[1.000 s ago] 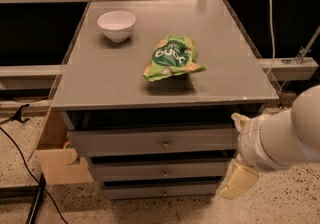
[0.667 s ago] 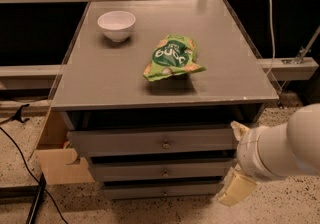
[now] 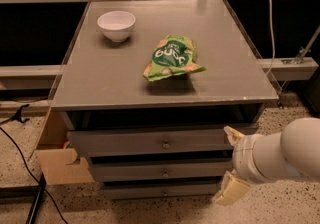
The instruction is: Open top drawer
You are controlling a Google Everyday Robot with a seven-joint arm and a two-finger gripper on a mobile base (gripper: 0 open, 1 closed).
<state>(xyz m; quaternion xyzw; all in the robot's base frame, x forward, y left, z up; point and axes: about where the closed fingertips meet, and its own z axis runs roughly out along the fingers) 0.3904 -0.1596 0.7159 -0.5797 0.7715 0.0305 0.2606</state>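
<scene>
Find the top drawer (image 3: 150,140) just under the front edge of the desk (image 3: 100,93), seemingly not yet pulled out, with its small brass knob (image 3: 165,144) at mid-width. Note the jaws below the front right corner of the desk, at the right end of the drawer fronts: spread apart, grasping nothing, well to the right of the knob. Bring them left along the front edge until level with that knob, one on each side of it, and not down at the middle drawer (image 3: 140,170). Clench only once properly around the knob; small and round, so likely to slip out of a shallow pinch. Then pull straight out from the desk, without lifting or twisting, to avoid jamming the drawer. Keep the arm (image 3: 285,155) below the front edge, and pull smoothly so as not to jolt the white bowl (image 3: 116,24) and green snack bag (image 3: 172,58) on top.
</scene>
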